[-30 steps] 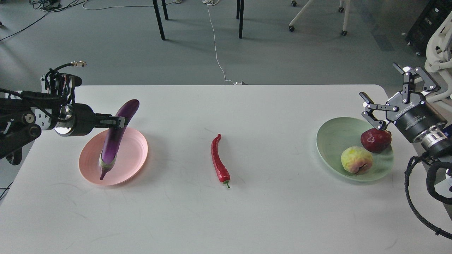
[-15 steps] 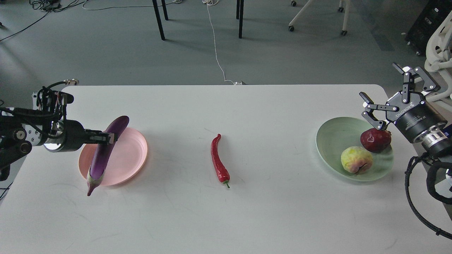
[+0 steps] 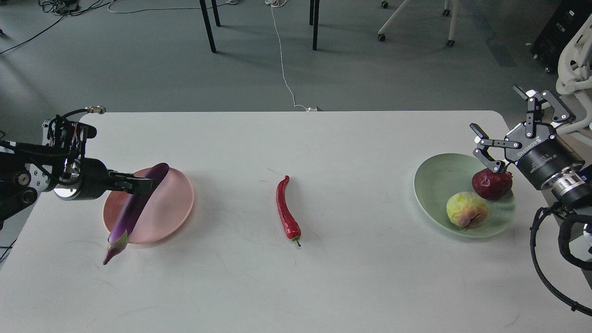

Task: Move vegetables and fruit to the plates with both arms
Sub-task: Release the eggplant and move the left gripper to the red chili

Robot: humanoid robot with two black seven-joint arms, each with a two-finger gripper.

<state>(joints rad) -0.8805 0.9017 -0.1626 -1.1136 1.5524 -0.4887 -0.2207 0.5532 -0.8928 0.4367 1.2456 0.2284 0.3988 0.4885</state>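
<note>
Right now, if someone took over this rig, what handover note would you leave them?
Left gripper: opened at the eggplant, which slants over the pink plate, stem end past the near rim.
Right gripper: open, empty, above the green plate.
Done: pomegranate and yellow-green fruit on the green plate.
Left: chili pepper lies on the table.

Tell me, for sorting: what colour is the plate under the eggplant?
Pale pink plate, head view.

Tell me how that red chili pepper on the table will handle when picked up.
The chili pepper looks glossy, so it may slip in a pinch. It is thin and curved, so probably light and apt to pivot if gripped off-centre. Lying flat on the table, it seems unlikely to roll far.
</note>
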